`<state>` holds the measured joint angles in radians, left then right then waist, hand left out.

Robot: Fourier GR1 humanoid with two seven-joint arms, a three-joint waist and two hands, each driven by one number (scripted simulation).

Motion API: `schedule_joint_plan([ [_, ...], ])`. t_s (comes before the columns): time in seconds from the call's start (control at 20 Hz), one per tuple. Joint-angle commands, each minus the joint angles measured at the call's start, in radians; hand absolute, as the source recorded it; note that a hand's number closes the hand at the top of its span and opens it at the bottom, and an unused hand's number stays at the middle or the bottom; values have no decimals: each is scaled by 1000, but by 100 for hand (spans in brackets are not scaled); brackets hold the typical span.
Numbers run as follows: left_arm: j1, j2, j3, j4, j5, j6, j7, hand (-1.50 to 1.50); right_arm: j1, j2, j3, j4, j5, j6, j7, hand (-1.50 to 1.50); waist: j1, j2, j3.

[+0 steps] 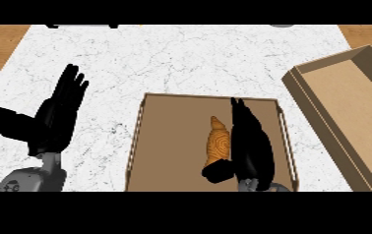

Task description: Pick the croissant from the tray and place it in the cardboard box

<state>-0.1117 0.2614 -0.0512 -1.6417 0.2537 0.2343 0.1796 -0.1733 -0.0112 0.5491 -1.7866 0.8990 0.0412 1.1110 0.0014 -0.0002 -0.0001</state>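
Observation:
A golden-brown croissant (217,142) lies lengthwise in the middle of the brown tray (167,144) at the lower centre. My right hand (251,144) lies along the croissant's right side, fingers straight and pointing away from me, thumb (218,171) curving under the croissant's near end. The hand is close to the croissant's side and hides its lower right part. The cardboard box (320,88), open at the top, stands at the right edge, apart from the tray. My left hand (58,112) rests open at the left, fingers up, over the white counter.
The white marble counter (181,61) stretches behind the tray and between tray and box. Wooden floor shows at both upper corners. Two dark items peek in at the counter's far edge (80,26).

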Motion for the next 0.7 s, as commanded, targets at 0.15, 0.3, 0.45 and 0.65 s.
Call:
schedule_joint_plan([
  [0.15,46,8,35,-46,2,-38,12,0,65,0,-22,-18,15,14,50,-150,-1,-1,0],
  [0.3,33,-34,9,-13,-29,-24,-13,0,76,11,87,15,27,-78,114,-150,-1,-1,0],
  [0.45,16,-63,6,21,-54,-23,-26,0,6,11,3,1,-20,4,92,-150,-2,0,0],
  [0.65,-1,-23,48,-33,-42,-39,44,0,106,0,-8,60,-3,-42,-34,-150,-2,-1,0],
])
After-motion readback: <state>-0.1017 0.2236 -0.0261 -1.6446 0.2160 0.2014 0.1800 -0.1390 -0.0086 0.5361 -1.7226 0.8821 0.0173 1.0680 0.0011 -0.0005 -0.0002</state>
